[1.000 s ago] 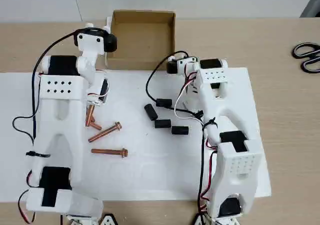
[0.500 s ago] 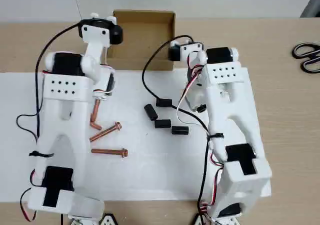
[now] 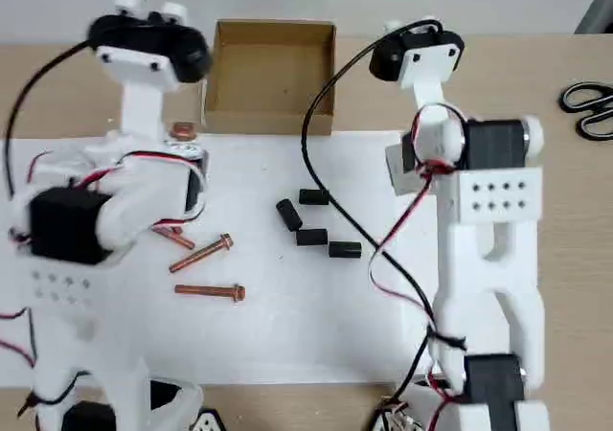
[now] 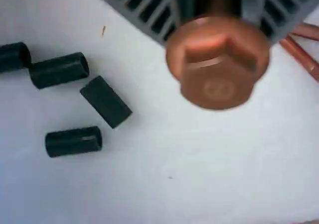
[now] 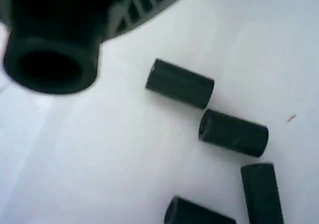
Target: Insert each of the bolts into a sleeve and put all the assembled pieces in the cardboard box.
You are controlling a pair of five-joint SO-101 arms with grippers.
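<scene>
Table [image 3: 575, 278]: wooden, carrying everything.
White sheet [image 3: 287, 335]: lies flat on the table under both arms.
Cardboard box [image 3: 272, 122]: open-topped, at the sheet's far edge, between the two arms.
Left end effector [image 4: 219, 2]: closed around a copper bolt [image 4: 217, 64], raised off the sheet, hex head towards the wrist camera.
Right end effector [image 5: 65, 15]: clamped on a black sleeve [image 5: 50, 62], its bore showing, above the sheet.
Loose bolts [image 3: 201, 254]: three on the sheet beside the left arm, one partly hidden under it.
Loose sleeves [image 3: 311, 238]: four clustered mid-sheet, lying on their sides.
</scene>
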